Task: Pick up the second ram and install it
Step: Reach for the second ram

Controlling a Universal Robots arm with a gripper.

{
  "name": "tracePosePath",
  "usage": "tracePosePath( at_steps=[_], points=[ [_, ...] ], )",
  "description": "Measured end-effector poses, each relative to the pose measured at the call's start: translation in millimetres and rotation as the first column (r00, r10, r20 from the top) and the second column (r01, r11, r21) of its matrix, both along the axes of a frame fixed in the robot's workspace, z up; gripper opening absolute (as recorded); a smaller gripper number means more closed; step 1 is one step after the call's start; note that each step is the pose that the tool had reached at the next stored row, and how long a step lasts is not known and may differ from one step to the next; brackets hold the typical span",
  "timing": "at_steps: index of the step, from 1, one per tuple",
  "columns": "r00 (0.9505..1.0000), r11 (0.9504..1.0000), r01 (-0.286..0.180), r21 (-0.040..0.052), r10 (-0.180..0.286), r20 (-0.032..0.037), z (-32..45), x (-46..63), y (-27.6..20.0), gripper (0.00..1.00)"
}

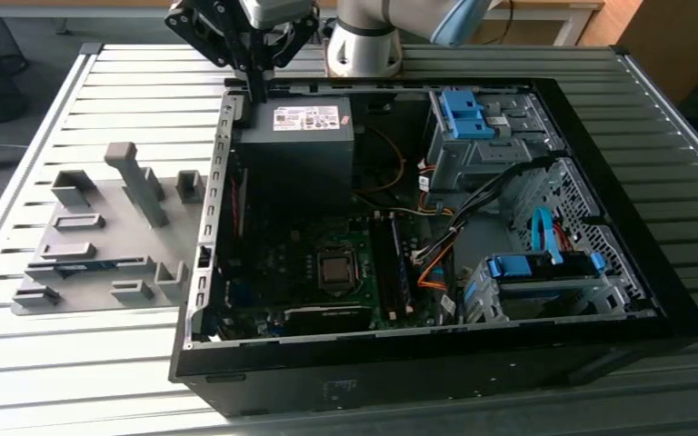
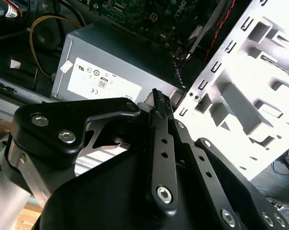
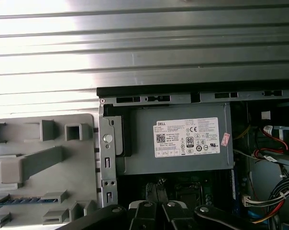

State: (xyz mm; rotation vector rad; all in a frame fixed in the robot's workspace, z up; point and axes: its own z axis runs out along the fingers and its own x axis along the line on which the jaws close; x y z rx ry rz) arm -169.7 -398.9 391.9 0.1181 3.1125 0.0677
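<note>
The second ram (image 1: 87, 265) stands on its long edge in a slot of the gray holder tray (image 1: 143, 232), left of the open computer case in the exterior view. It shows as a thin blue-green strip. In the first wrist view the ram (image 3: 15, 200) sits near the tray's (image 3: 77, 165) edge. My gripper (image 1: 255, 91) hangs over the case's far left corner, beside the power supply (image 1: 294, 136), well away from the ram. Its black fingers are shut with nothing between them, as both wrist views show for the gripper (image 2: 158, 98) (image 3: 156, 190).
The open black case (image 1: 446, 350) lies on its side on a slatted metal table (image 1: 640, 100). Inside are the motherboard's memory slots (image 1: 388, 263), the CPU socket (image 1: 334, 269), loose cables and blue drive brackets (image 1: 464, 113). Upright gray blocks (image 1: 143, 182) stand on the tray.
</note>
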Motion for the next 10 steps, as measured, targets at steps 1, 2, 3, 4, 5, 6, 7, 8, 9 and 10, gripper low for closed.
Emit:
tracePosePath(
  at_steps=[1,2,3,4,5,6,7,8,9,10],
  points=[
    [1.0,1.0,0.0,0.0,0.0,0.0,-0.1,-1.0,0.0,0.11],
    [1.0,1.0,0.0,0.0,0.0,0.0,-0.1,-2.0,0.0,0.11],
    [1.0,1.0,0.0,-0.0001,0.0,0.0,-0.1,-3.0,0.0,0.11],
    [1.0,1.0,0.0,0.0,0.0,0.0,-0.2,-3.9,0.0,0.11],
    [1.0,1.0,0.0,-0.0001,0.0,0.0,-0.2,-4.8,0.0,0.11],
    [1.0,1.0,0.0,0.0,0.0,0.0,-0.3,-5.7,0.0,0.11],
    [1.0,1.0,0.0,-0.0001,0.0,0.0,-0.3,-6.7,0.0,0.11],
    [1.0,1.0,0.0,0.0,0.0,0.0,-0.4,-7.6,0.0,0.11],
    [1.0,1.0,0.0,0.0,0.0,0.0,-0.5,-8.5,0.0,0.11],
    [1.0,1.0,0.0,0.0,0.0,0.0,-0.5,-9.4,0.0,0.11]
  ],
)
